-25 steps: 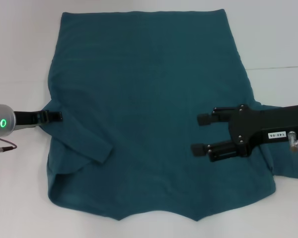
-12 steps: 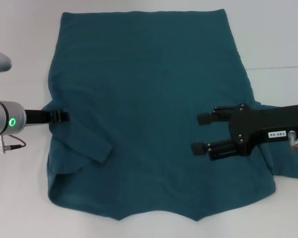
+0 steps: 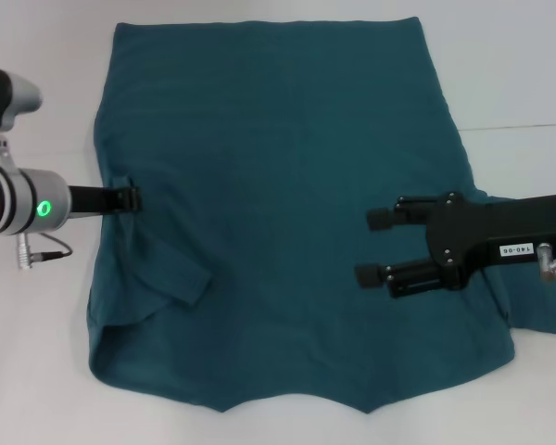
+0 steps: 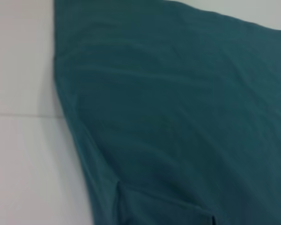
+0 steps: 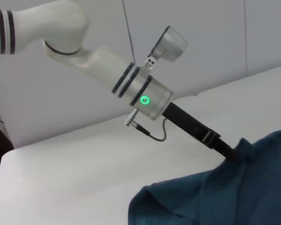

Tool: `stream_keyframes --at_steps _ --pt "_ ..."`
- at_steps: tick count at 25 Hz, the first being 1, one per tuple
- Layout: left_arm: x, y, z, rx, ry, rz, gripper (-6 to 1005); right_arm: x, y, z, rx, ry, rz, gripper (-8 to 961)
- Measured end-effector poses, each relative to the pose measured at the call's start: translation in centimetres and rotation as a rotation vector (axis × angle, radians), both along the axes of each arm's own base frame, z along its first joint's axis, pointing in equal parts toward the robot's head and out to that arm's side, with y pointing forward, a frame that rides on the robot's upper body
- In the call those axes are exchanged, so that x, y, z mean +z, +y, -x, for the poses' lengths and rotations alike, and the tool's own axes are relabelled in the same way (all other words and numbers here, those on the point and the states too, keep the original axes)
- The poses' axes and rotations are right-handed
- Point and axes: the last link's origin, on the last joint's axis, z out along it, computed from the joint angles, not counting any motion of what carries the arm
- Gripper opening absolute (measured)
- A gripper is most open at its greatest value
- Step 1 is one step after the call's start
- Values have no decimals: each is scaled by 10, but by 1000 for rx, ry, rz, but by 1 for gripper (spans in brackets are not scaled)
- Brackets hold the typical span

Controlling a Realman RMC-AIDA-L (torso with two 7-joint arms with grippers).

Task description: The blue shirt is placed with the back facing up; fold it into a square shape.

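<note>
Left gripper (image 3: pixel 128 199) pinches a raised fold at the left edge of the blue shirt (image 3: pixel 278 185), its black fingers still closing on the cloth while its silver wrist with a green light juts in from the left over bare white table (image 3: pixel 37 352). From the right wrist camera the same gripper (image 5: pixel 232 153) meets the shirt (image 5: pixel 234 192) where the fabric peaks off the surface. Below that grip, the shirt's left sleeve (image 3: pixel 171 278) lies folded inward as a diagonal flap across the body, and the left side edge runs on down to a rounded lower corner. Spread flat, the shirt fills most of the middle of the table, its far edge straight and its near edge dipping to shallow points; open table surrounds it on the left, the far side and the upper right. At the right, the right gripper (image 3: pixel 378 247) sits over the shirt's right half with its two black fingers spread apart and nothing between them, pointing toward the middle, beside the right sleeve (image 3: pixel 537 315), which lies out flat at the table's right edge.
</note>
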Motion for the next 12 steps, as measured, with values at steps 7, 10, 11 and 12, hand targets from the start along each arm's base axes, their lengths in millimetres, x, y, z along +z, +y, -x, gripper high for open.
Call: stream_keyframes --at_steps 7,10,11,12 --pt "-12 5 -23 -51 -11 13 -1 -1 -1 -1 -1 10 1 912" --pt "-14 6 -26 -56 -12 2 1 -2 -2 -2 1 11 3 912" --pt "-15 7 -27 -58 -12 -4 1 -2 -2 -2 0 12 4 912" --pt "-16 8 -28 -59 -11 -20 10 -3 -2 -3 -1 13 7 912"
